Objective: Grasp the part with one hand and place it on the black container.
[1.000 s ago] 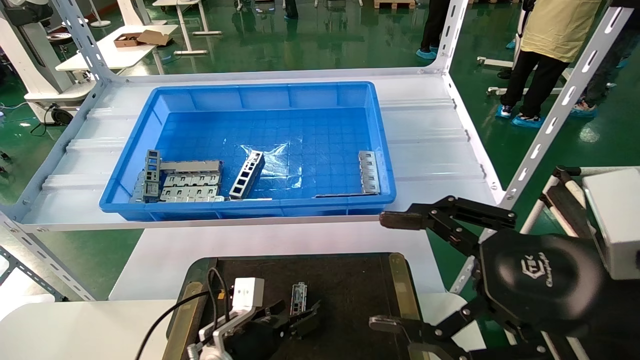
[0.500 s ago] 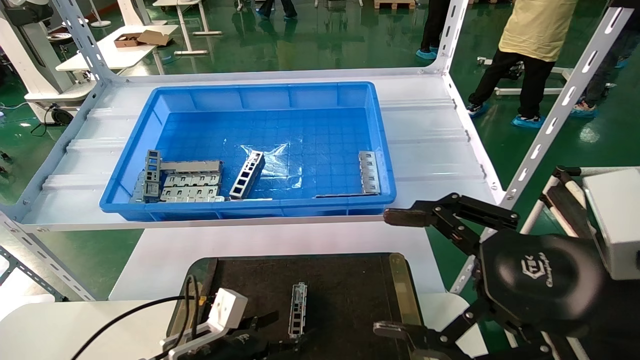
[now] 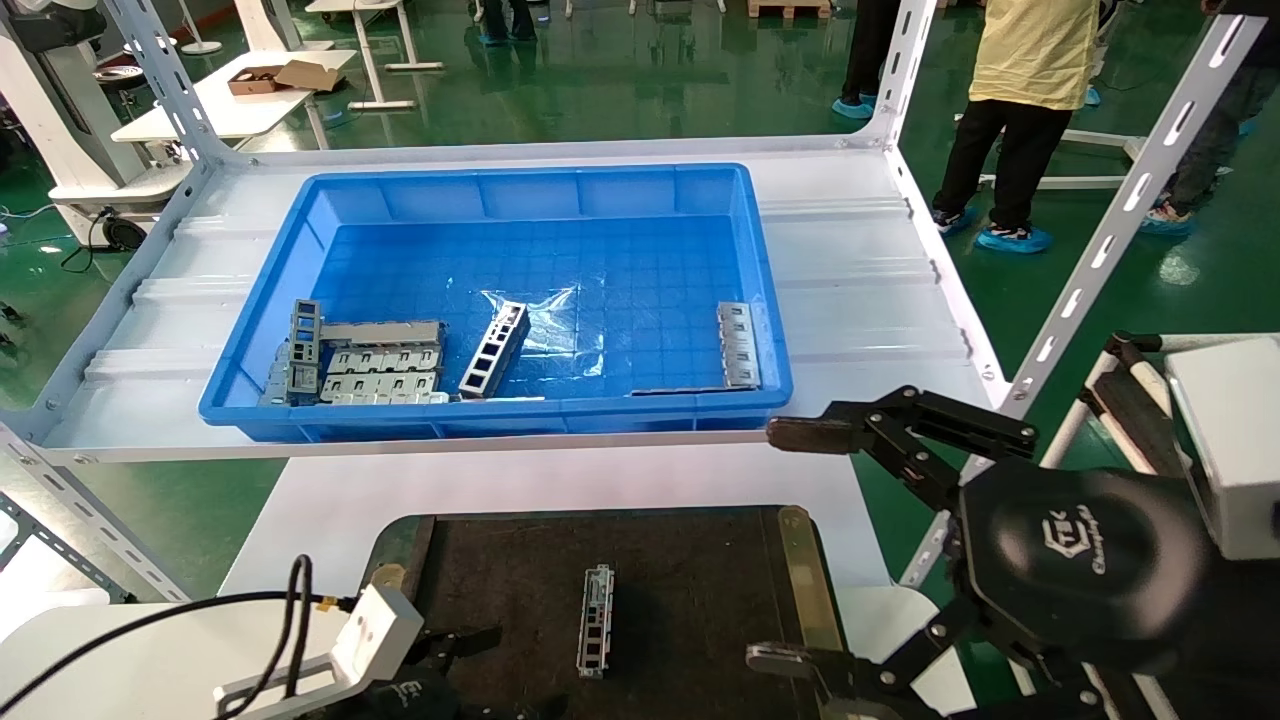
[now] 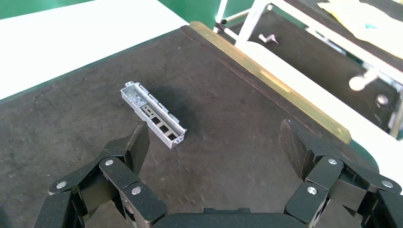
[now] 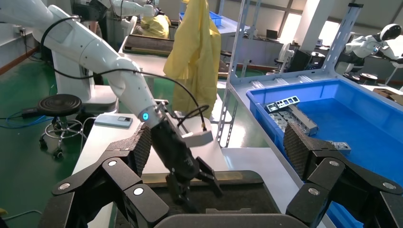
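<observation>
The part [image 3: 596, 620], a slim grey channel bar with rectangular cut-outs, lies flat on the black container [image 3: 700, 575], lengthwise away from me. My left gripper [image 3: 490, 675] is open near the container's front left, clear of the part. In the left wrist view the part [image 4: 153, 114] rests on the black container [image 4: 237, 109] just beyond one fingertip [image 4: 138, 140] of the left gripper [image 4: 214, 137], which holds nothing. My right gripper [image 3: 780, 547] hangs open and empty over the container's right edge. The right wrist view shows the left gripper [image 5: 195, 187] above the black container [image 5: 247, 190].
A blue bin [image 3: 480, 172] sits on the white shelf beyond, holding another channel bar [image 3: 495, 350] and flat silver plates [image 3: 380, 372]. White slotted uprights [image 3: 1090, 270] stand at the right. People stand on the green floor behind.
My left gripper has let go of the part and drawn back to the left and towards me. The part now lies alone on the black container. The right arm has barely moved.
</observation>
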Motion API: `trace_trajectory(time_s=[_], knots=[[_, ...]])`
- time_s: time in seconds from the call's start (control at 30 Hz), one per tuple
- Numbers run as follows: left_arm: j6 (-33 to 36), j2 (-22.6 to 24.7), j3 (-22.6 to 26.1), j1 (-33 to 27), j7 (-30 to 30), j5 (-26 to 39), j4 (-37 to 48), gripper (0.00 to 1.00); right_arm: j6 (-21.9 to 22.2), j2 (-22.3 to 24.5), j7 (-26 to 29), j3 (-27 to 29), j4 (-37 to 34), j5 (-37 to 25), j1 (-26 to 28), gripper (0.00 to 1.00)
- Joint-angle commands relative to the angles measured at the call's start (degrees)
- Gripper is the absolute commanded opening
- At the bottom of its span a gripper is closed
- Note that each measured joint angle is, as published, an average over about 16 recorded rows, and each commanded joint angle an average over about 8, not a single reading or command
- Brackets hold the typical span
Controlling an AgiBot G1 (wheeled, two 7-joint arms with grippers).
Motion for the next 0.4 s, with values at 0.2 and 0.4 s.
trace_trajectory(time_s=[0.2,0.4], knots=[[7.0,-4.4,-1.9,-1.0,2.8,-0.7,-0.1,1.0,0.0,0.0,0.0,0.0,0.0,0.0,0.0,1.0],[10.2,-6.7,-3.2,-1.6,4.0,-1.8,-0.1,1.0,0.0,0.0,0.0,0.0,0.0,0.0,0.0,1.0]])
